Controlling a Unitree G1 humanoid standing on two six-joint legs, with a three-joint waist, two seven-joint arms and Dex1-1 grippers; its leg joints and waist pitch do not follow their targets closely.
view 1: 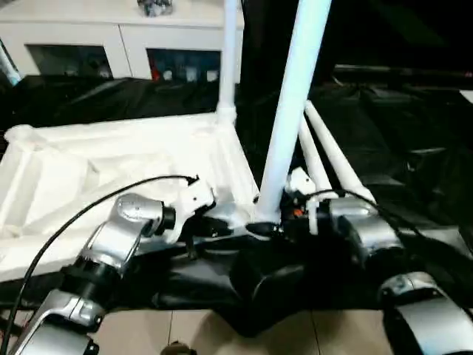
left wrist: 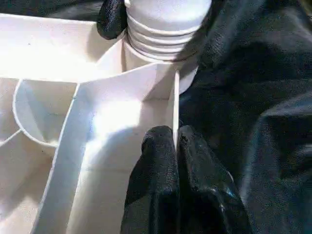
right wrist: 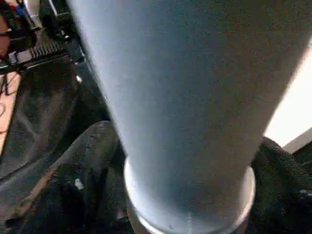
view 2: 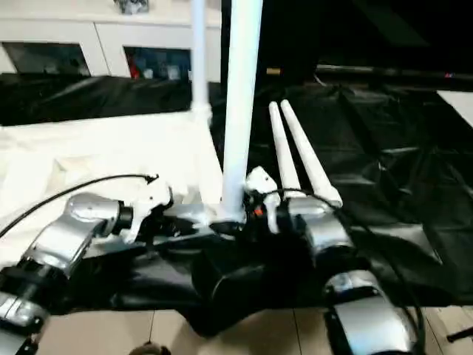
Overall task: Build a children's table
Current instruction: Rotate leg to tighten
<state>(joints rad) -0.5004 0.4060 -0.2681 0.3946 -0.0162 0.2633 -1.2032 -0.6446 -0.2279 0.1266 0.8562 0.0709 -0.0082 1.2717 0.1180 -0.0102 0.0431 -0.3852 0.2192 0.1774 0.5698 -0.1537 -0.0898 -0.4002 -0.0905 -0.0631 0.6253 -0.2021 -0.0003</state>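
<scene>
The black-draped counter (view 1: 414, 185) carries the work, with a white cabinet (view 1: 111, 37) with glass doors behind it. On the counter the children's table top (view 1: 111, 163) lies upside down, ribbed underside up, its near corner at the counter's front edge. Two legs stand upright in its corner sockets: the near leg (view 1: 292, 111) rises from the front corner between the two arms, and the far leg (view 1: 229, 59) stands at the back corner. Two loose legs (view 1: 329, 159) lie side by side on the black cloth, just to the right of the near leg.

The left claw (left wrist: 176, 146) is pinched closed on the thin outer wall of the top, one black finger on each side of it, close to the socket with the near leg's ribbed base (left wrist: 163, 29). The right claw (view 1: 288, 214) sits low beside the foot of the near leg, its black fingers flanking the leg; whether they press on it or stand apart cannot be told.
</scene>
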